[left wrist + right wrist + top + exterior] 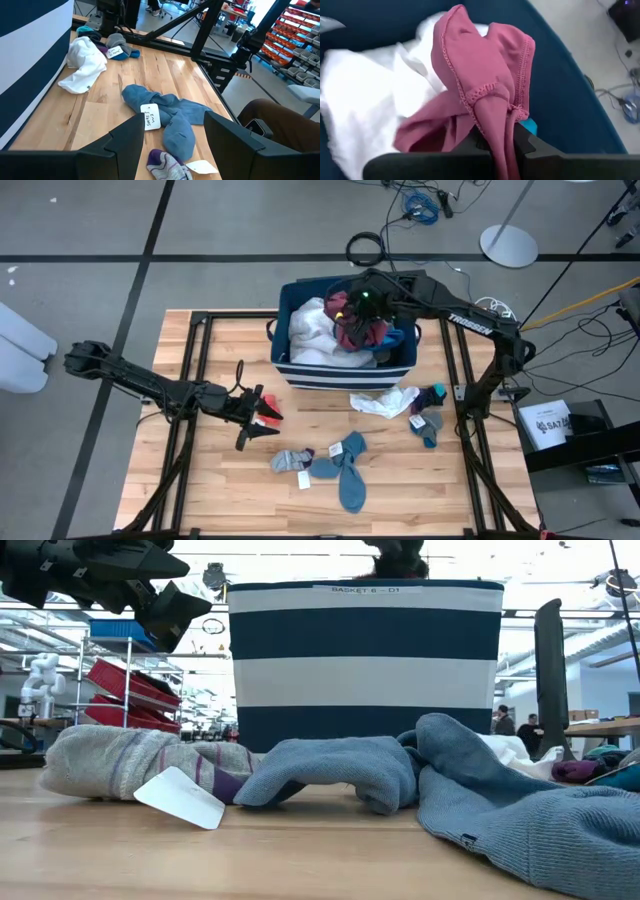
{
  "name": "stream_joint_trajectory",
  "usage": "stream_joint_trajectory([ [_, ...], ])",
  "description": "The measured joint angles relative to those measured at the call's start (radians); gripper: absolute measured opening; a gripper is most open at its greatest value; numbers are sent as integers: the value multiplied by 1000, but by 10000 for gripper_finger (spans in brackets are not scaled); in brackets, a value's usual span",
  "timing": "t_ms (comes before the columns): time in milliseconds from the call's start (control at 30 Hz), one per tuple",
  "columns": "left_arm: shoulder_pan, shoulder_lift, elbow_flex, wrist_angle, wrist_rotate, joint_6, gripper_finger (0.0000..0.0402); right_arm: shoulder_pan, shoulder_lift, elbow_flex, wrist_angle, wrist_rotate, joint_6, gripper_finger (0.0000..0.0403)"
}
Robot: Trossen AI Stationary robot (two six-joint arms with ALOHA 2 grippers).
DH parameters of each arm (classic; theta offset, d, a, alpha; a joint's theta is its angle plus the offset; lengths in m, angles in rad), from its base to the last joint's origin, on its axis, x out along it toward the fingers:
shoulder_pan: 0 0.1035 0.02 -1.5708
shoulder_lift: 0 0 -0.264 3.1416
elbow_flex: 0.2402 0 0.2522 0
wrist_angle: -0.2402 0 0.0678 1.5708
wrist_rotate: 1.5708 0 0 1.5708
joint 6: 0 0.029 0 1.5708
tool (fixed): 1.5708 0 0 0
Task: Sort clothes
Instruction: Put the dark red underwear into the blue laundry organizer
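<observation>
1. Right gripper jaws closed on the maroon piece, pinching a fold of it; the gripper hangs over the striped bin.
2. Left gripper jaws open, nothing between them, above the tabletop left of the sock cluster; something orange-red shows at its tips, cannot tell what it is.
3. Maroon piece is lifted over the bin, draping down from the right jaws, with the large white garment beneath it inside the bin.
4. High view: the white garment fills the bin's left half, dark and blue fabric at the bin's right side.
5. Blue socks lie in a loose overlapping pile on the tabletop in front of the bin; a grey striped sock touches their left side, a white tag on the pile.
6. Small white cloth sits just in front of the bin's right corner.
7. Teal and grey socks lie right of the white cloth, near the frame post.
</observation>
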Motion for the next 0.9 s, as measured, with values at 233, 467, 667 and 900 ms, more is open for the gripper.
stream_joint_trajectory([
  [233,0,0,0,0,0,-1,215,-66,51,0,-22,-65,-8,4],
  [467,0,0,0,0,0,-1,215,-106,125,0,-34,-79,28,39],
  [667,1,0,0,0,0,0,215,-136,177,0,-87,-74,17,87],
  [900,2,0,0,0,0,19,215,-156,260,0,-129,-74,9,135],
])
